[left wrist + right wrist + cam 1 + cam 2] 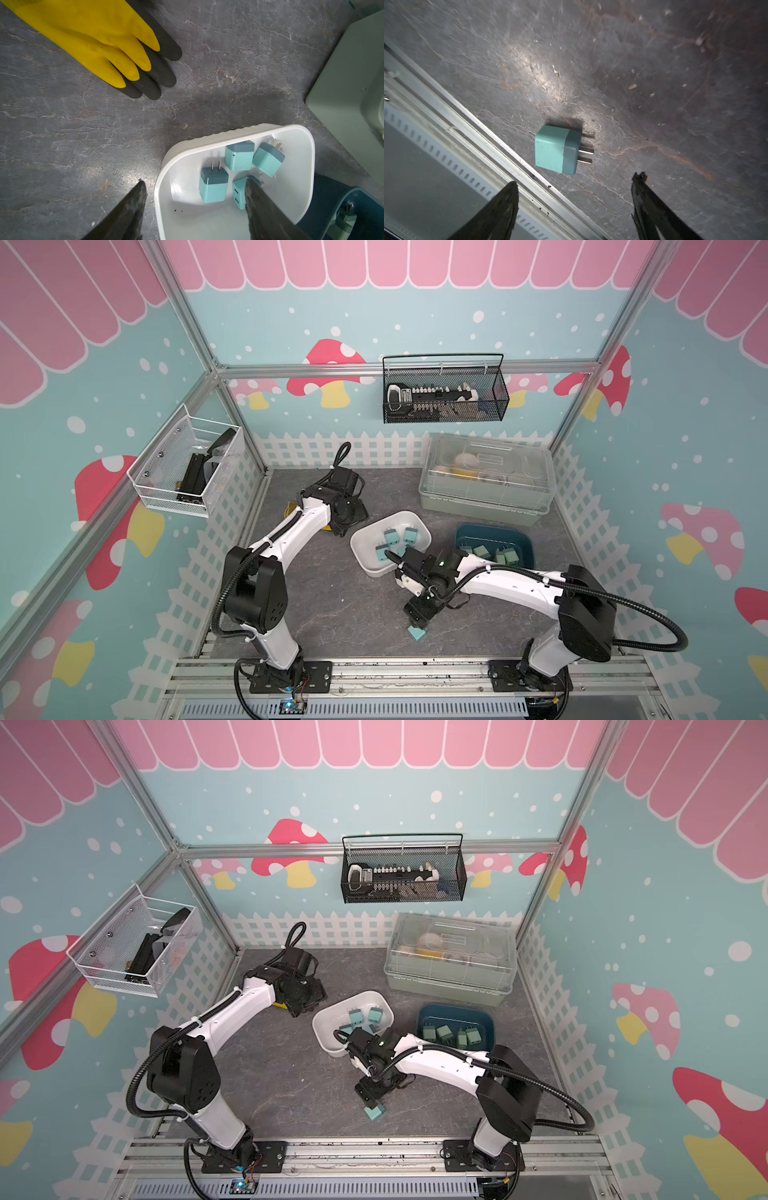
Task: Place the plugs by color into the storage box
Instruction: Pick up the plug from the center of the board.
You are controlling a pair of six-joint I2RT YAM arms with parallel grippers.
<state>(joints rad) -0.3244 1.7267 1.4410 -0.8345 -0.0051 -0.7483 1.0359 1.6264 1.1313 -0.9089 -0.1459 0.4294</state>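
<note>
Grey stone-pattern bench (332, 614). A big clear-lidded pale green container (488, 477) sits shut in the back right corner and looks unused for this sort.

The left arm is parked toward the back left corner. The left gripper (194, 180) is partly open and holds nothing; one finger hangs over bare bench, the other over the white tub. It is likely kept back to leave room.

The right arm reaches toward the front edge. The right gripper (575, 178) points down with its fingers spread wide and empty, just above the loose plug, probably lining up a pick.

A white rounded plastic tub (368, 562) sits mid-bench. A dark blue plastic tub (525, 545) sits just beside it, toward the right edge. They seem to serve as one box per colour.

A yellow rubber glove (93, 41) lies on a black glove (164, 68) near the left arm. Both are clutter, not part of the task.

Four light blue square plugs (213, 187) lie in the white tub, tipped various ways. Four pale green plugs (444, 1032) lie in the dark blue tub.

One light blue plug with a darker cap (556, 149) lies on its side near the middle of the front edge, showing in both top views (417, 632). Its prongs are level with the bench and point away from the front rail. It lies ahead of the right fingertips, not yet between them.

This looks like the last plug out, and it belongs in the white tub. The flat sides should grip well; the prongs are worth avoiding.
</note>
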